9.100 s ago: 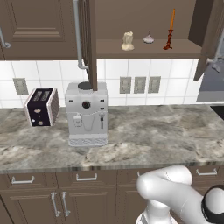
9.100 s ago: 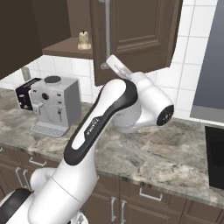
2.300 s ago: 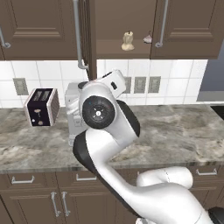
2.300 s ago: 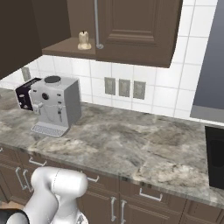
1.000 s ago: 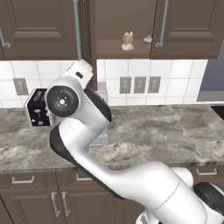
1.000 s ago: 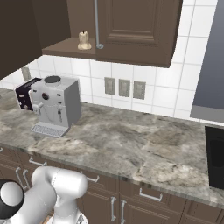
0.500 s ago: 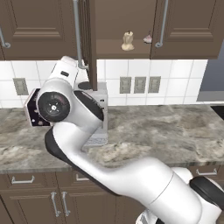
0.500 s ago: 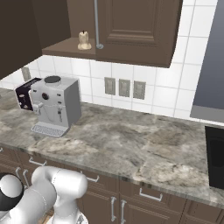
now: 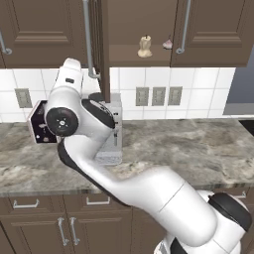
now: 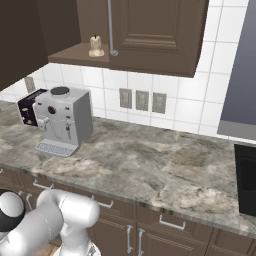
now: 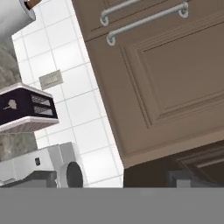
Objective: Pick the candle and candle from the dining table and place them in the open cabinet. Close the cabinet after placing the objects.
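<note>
1. On the cabinet (image 9: pixel 149 54) shelf, above the counter (image 9: pixel 198 149), the cream candle (image 9: pixel 144 47) stands upright on its pale base; it also appears from the right base view (image 10: pixel 95 46), near the shelf's front edge.
2. Just right of it in the left base view, a small pink-and-white thing (image 9: pixel 168 44) sits on the same shelf, partly behind the right door (image 9: pixel 211 30), which is nearly shut with its bar handle (image 9: pixel 184 27) hanging in front of the shelf. I cannot tell what that thing is.
3. The left door (image 9: pixel 101 44) stands edge-on to the left base view, swung outward, its handle (image 9: pixel 88 39) beside it.
4. My arm (image 9: pixel 79 119) bends up across the left of that view, its elbow in front of the coffee machine (image 10: pixel 62 121) and partly covering the toaster (image 10: pixel 29 107).
5. My claw (image 11: pixel 113 186) is barely visible at the bottom of the hand view; its jaws stand wide apart and hold nothing.
6. The hand view, rolled sideways, looks at a closed panelled door (image 11: pixel 170 74) with two bar handles (image 11: pixel 144 19), white tiles (image 11: pixel 78 87), an outlet (image 11: pixel 51 79) and the toaster (image 11: pixel 26 107).
7. Four outlets (image 10: pixel 142 100) line the tiled wall behind the counter.
</note>
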